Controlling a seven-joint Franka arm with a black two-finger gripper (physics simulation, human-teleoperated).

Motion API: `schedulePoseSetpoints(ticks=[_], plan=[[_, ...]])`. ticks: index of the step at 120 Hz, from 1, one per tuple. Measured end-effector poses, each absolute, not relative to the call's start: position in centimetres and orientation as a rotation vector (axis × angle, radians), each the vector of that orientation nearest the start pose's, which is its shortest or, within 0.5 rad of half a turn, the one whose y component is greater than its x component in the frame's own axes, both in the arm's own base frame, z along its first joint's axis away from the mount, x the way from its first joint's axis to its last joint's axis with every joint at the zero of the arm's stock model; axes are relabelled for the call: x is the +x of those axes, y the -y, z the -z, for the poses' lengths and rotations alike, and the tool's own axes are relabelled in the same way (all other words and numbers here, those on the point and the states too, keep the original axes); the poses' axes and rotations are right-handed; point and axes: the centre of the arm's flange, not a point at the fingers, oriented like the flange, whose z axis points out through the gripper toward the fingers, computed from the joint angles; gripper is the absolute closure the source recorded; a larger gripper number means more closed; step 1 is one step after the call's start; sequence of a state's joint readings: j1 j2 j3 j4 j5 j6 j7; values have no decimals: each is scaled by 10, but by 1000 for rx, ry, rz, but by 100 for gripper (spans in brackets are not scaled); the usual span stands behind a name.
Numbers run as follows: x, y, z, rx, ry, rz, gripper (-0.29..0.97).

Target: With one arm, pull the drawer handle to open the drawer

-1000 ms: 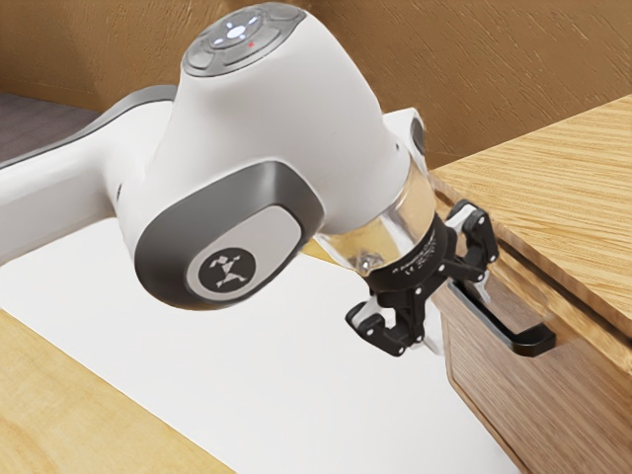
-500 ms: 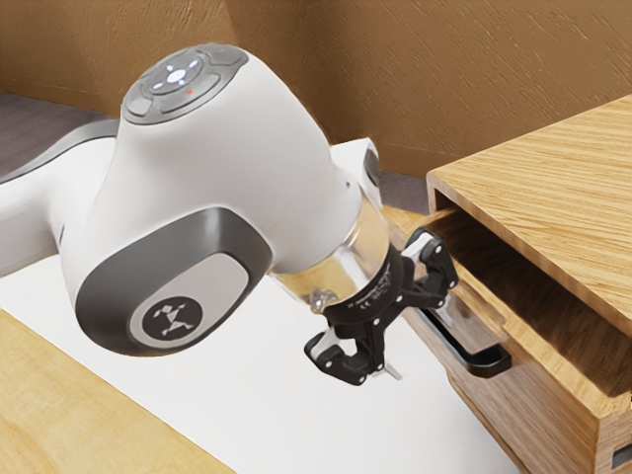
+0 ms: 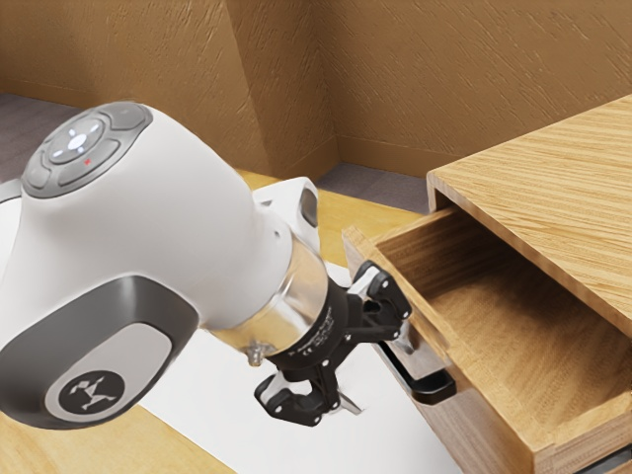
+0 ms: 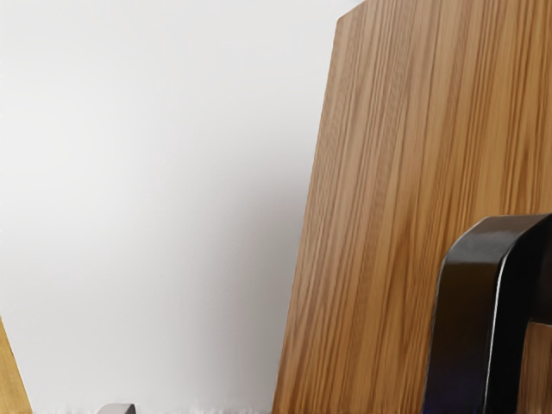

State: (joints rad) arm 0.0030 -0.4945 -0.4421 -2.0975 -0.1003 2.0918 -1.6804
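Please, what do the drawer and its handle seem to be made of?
Drawer: seemingly wood or wood veneer, light brown and matte; straight grain lines run along its front and its inside. Handle: looks like black metal or hard plastic, smooth and semi-glossy; soft highlights show along its rounded corner. The look does not settle which.

Low white arm [image 3: 148, 286], black end effector [image 3: 380, 365]
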Motion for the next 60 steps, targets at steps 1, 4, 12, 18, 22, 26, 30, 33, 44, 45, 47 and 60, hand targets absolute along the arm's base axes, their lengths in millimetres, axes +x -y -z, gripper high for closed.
schedulePoseSetpoints(ticks=[1, 4, 12, 18, 22, 26, 30, 33, 44, 45, 47, 60], plan=[[389, 236, -642, -2758, 2037, 555, 29], [387, 235, -642, -2757, 2040, 556, 29], [380, 234, -642, -2755, 2043, 569, 29], [375, 233, -641, -2753, 2045, 579, 29], [372, 232, -641, -2751, 2049, 580, 29], [370, 232, -640, -2749, 2052, 581, 29], [368, 231, -639, -2748, 2053, 581, 29], [366, 231, -638, -2746, 2056, 581, 29], [359, 228, -636, -2740, 2067, 584, 29], [359, 228, -636, -2739, 2068, 584, 29], [358, 228, -636, -2738, 2071, 585, 29], [348, 225, -633, -2732, 2084, 597, 29]])
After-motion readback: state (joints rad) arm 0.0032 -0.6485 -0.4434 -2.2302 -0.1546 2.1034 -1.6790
